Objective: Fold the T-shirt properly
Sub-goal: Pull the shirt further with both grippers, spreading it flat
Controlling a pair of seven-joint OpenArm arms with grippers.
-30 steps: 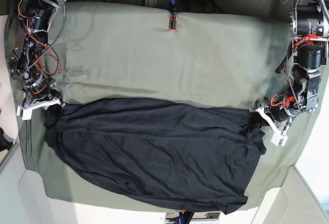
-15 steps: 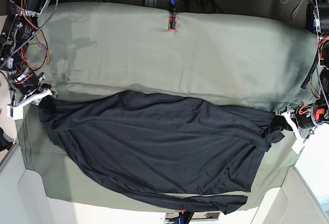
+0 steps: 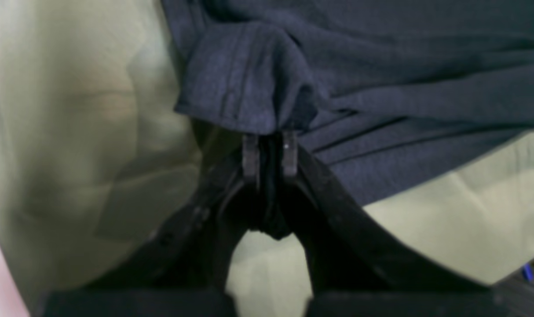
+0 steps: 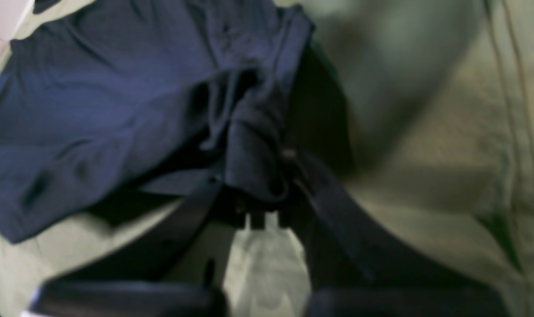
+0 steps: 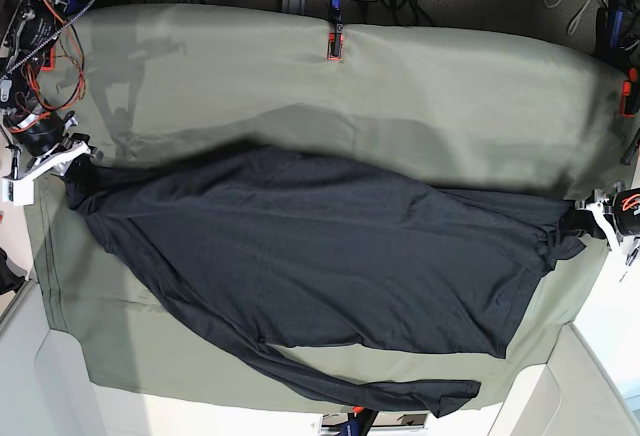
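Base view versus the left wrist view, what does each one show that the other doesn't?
Only the base view shows the whole T-shirt stretched between both arms, the right gripper pinching its far end, a sleeve trailing along the near edge, and a red clip on the cloth's far edge. Only the left wrist view shows the left gripper close up, shut on a bunched hemmed fold. Both show the dark shirt over the green table cloth.
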